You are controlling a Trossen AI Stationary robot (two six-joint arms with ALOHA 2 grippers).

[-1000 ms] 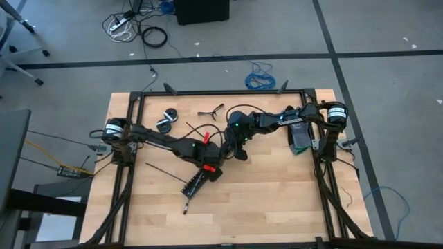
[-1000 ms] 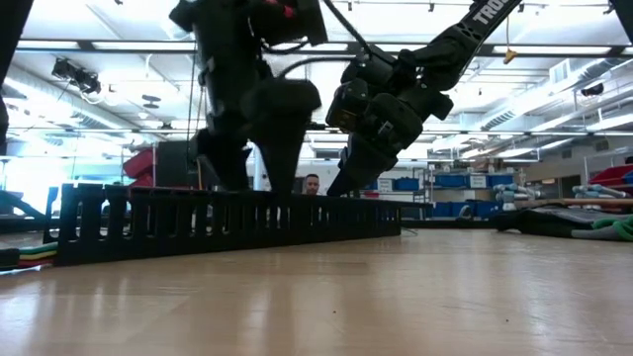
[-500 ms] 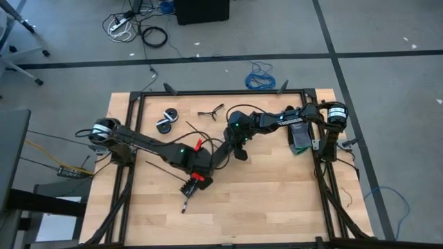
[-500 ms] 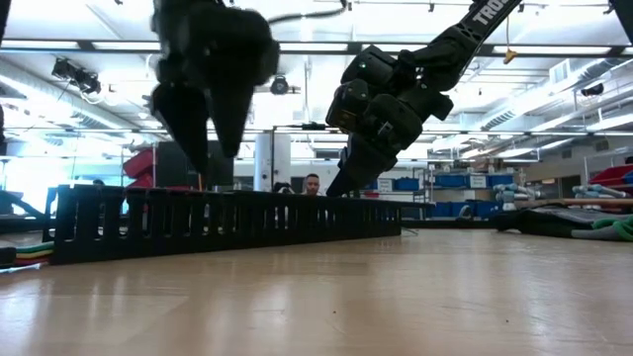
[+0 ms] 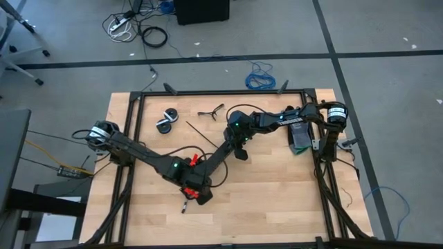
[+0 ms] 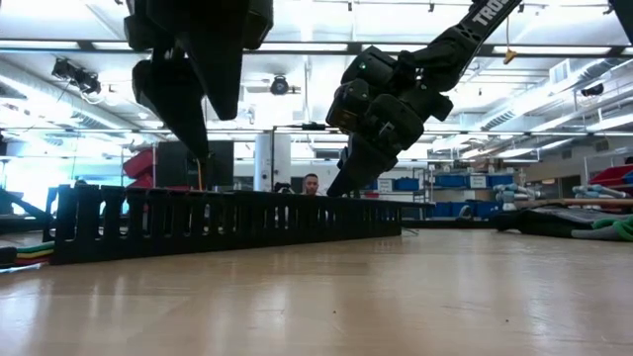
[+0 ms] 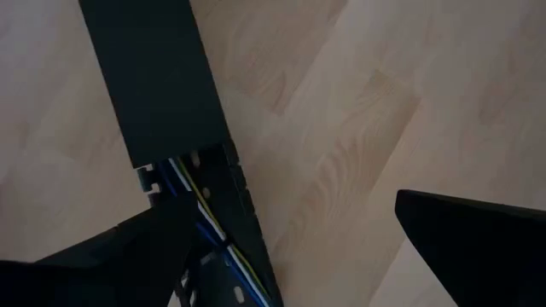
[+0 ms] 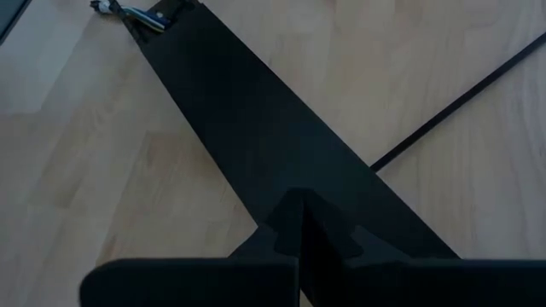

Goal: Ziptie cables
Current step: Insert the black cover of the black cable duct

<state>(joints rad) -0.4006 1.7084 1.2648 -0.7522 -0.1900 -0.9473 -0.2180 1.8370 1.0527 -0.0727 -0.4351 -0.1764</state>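
Cables (image 7: 205, 205) lie inside the black slotted strip (image 5: 214, 155) mid table, thin blue and yellow wires showing at its open end. Right gripper (image 5: 240, 149), fingers closed, pins the strip's far end, prob. to steady it. Left gripper (image 5: 201, 195), fingers wide apart and empty, has slid down the strip to its near end since a sec ago. One ziptie (image 5: 197, 129) lies untouched nearby

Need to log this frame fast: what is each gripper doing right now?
Left gripper: open, holding nothing, over the slotted black strip with wires in it.
Right gripper: shut on a wide black strip.
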